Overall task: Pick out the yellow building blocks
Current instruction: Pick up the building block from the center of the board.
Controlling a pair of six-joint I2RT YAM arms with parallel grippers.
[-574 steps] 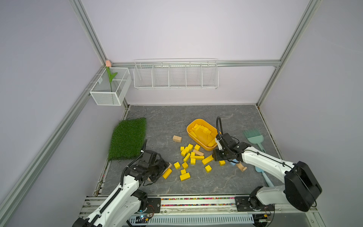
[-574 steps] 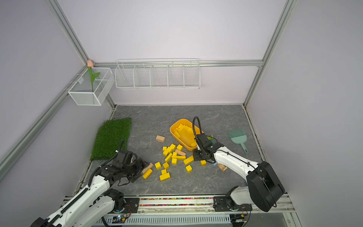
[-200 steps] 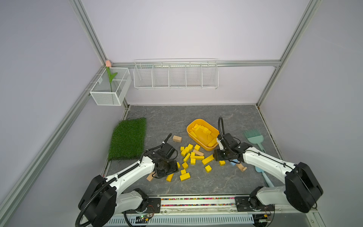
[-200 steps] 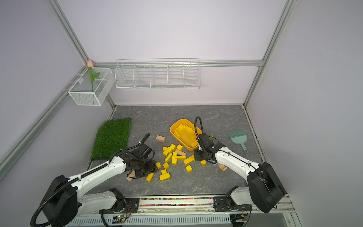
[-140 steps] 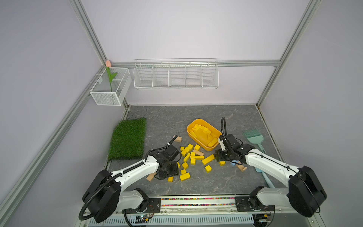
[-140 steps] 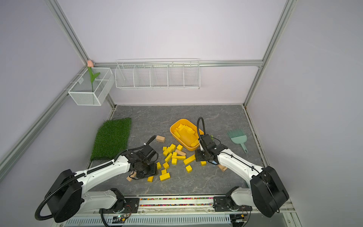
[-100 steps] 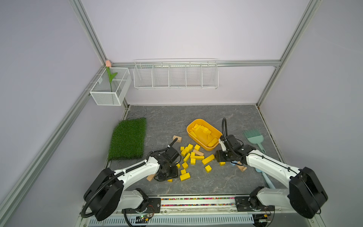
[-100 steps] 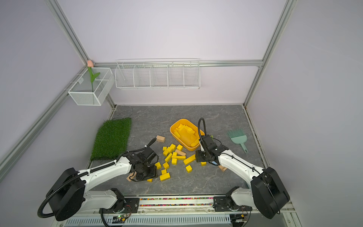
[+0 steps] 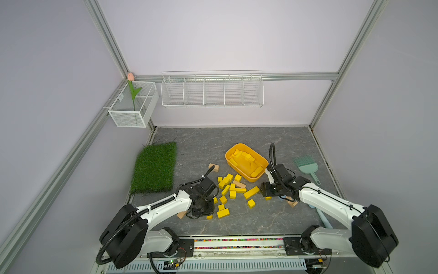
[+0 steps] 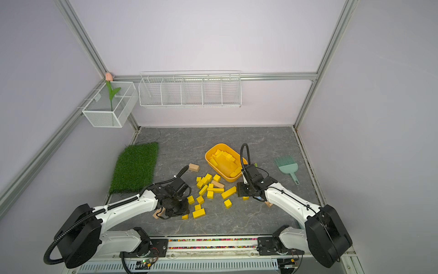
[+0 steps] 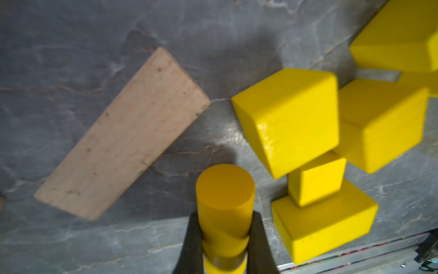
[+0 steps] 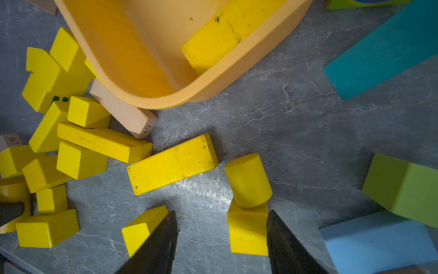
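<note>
The table has a grey stone pattern, and pale lilac walls close it in. A wire rack and a mesh basket hang on the walls. A grass mat lies at the table's left edge. The yellow blocks lie scattered near the front middle, and more are inside the orange tub. The left gripper is clamped on a yellow cylinder. The right gripper has its jaws apart, with a second cylinder just ahead.

The yellow cylinder runs off the left wrist picture's edge between the fingers; in both top views the grip of the left gripper is too small to tell.
</note>
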